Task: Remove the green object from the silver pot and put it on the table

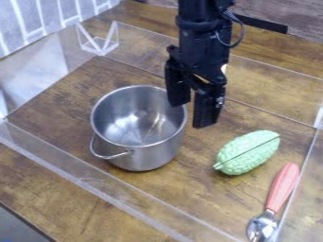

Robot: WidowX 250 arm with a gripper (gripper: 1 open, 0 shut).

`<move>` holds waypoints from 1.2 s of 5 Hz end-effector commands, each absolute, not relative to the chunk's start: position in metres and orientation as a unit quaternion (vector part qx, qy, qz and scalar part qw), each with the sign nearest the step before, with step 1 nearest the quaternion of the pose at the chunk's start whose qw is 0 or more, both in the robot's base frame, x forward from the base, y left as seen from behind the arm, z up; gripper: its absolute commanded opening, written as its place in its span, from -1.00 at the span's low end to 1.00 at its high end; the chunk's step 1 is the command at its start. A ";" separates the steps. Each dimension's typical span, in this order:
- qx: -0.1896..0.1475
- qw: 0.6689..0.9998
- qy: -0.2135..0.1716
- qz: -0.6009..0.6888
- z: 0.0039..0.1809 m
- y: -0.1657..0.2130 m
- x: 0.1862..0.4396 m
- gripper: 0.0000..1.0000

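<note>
Green object, pale, oval, with seemingly bumpy skin

You are seeing bare tabletop stretching left of the silver pot and running below it toward the lower centre. At right, the green object and red-handled spoon are out of your way.
</note>
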State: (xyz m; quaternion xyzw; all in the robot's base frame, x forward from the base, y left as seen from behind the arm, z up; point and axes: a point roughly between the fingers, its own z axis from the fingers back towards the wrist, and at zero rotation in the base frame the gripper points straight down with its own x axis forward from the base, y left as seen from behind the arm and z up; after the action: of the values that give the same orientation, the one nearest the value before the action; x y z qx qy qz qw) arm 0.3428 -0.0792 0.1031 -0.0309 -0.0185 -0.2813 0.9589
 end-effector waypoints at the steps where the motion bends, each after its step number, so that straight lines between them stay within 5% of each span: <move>1: -0.029 0.951 -0.053 -0.302 0.101 -0.071 0.348 1.00; 3: -0.026 0.934 -0.068 -0.349 0.064 -0.083 0.350 1.00; 4: -0.029 0.934 -0.070 -0.349 0.054 -0.074 0.350 -1.00; 6: -0.027 0.937 -0.065 -0.342 0.067 -0.092 0.341 -1.00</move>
State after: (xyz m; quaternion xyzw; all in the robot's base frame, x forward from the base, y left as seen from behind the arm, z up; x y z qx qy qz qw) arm 0.3375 -0.0846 0.0441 -0.0281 -0.0330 -0.3388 0.9398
